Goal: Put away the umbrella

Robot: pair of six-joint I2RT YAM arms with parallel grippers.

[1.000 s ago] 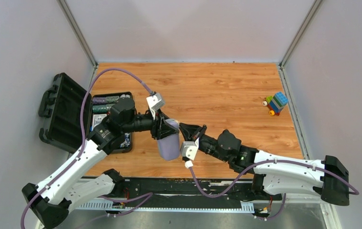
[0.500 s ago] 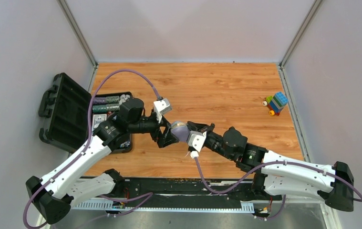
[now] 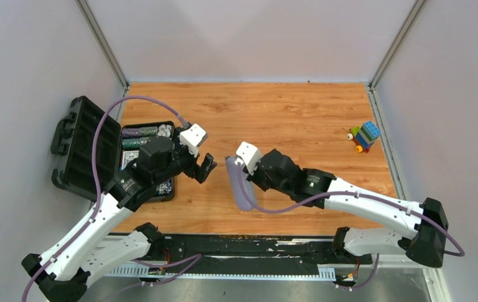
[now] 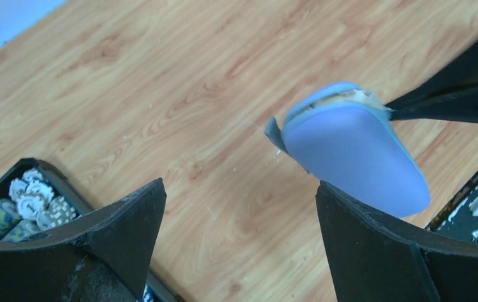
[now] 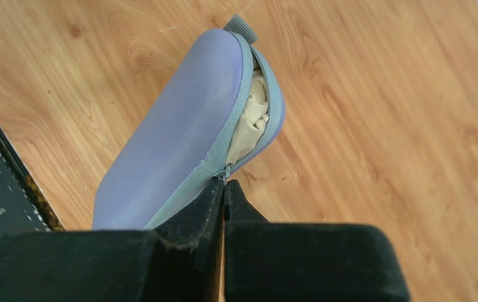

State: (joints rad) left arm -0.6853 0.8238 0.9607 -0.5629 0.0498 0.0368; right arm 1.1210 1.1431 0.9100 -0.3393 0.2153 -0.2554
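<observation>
Inspection, working outward from the umbrella (image 5: 253, 119). It sits inside the lilac case (image 5: 173, 138), and I see only a fold of its beige fabric through the gap where the zip is not closed.

The case hangs over the middle of the desk (image 3: 286, 113), with its long axis running 12 to 6 o'clock in the overhead view. I cannot tell whether its lower end touches the wood.

The right end effector (image 5: 223, 185) is pinched together on the zip seam where the closed run ends. I judge this a grip for drawing the zip along.

The left end effector (image 4: 239, 195) stands at the case's 9 o'clock, jaws wide apart, holding nothing and clear of the case. I judge it is positioned to brace the case.

Further out, the chip box (image 3: 82, 148) lies at 9 o'clock and the toy blocks (image 3: 363, 136) at 2 o'clock.
</observation>
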